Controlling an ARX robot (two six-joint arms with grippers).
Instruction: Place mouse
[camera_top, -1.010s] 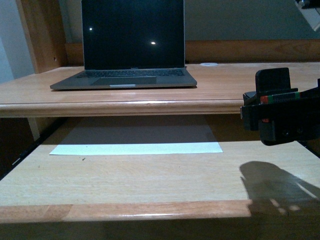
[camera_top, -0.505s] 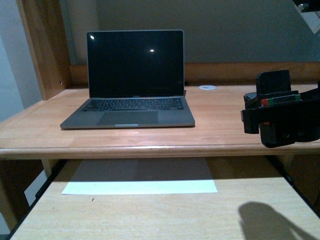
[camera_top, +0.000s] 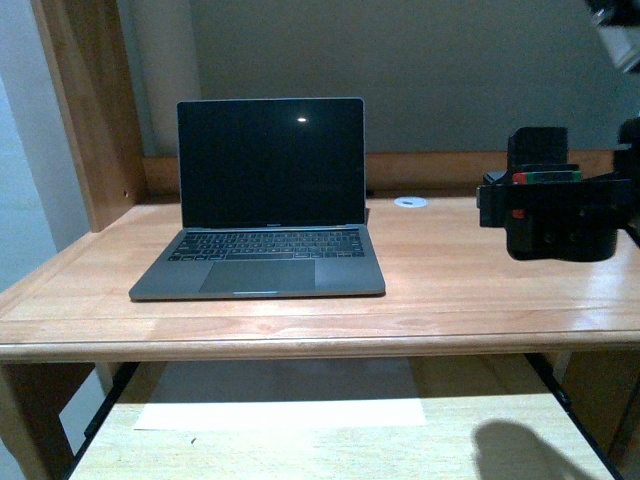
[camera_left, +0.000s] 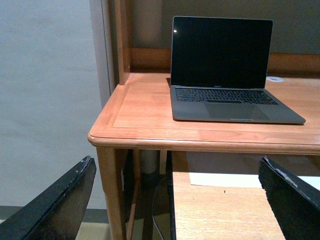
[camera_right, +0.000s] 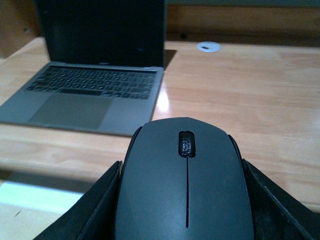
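The mouse (camera_right: 185, 190) is matte black with a scroll wheel and fills the near part of the right wrist view. My right gripper (camera_right: 185, 205) is shut on it, a black finger (camera_right: 100, 205) pressing each side. In the front view that gripper (camera_top: 545, 200) hovers over the right part of the wooden desk top (camera_top: 470, 280), to the right of the laptop; its body hides the mouse there. My left gripper (camera_left: 172, 210) stands open and empty, low in front of the desk's left corner.
An open grey laptop (camera_top: 265, 200) with a dark screen sits left of centre on the desk. A white round grommet (camera_top: 410, 202) lies behind it. Below, a pull-out shelf (camera_top: 480, 450) carries a white sheet (camera_top: 280, 412). A wooden upright (camera_top: 85, 110) bounds the left side.
The front view has lifted, so the desk top sits lower in the picture. My right gripper with the mouse has risen from beside the desk edge to above the desk top.
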